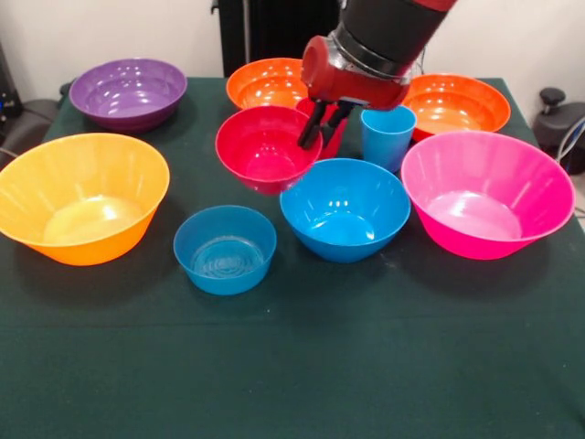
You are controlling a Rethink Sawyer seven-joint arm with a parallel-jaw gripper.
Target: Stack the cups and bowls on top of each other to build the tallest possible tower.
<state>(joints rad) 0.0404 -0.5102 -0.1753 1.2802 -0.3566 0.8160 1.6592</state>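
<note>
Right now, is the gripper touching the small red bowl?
Touching. In the front view the gripper has its jaws closed over the right rim of the small red bowl, which looks tilted and lifted off the table.

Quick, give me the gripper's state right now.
Gripper: shut on the rim of the small red bowl, which it holds tilted and seemingly lifted.

One view only, from across the bench point(292, 384), facing the robot, looking down at an angle. Wide enough to take in the wall behind the green cloth; arm point(384, 37) entering from above.
</note>
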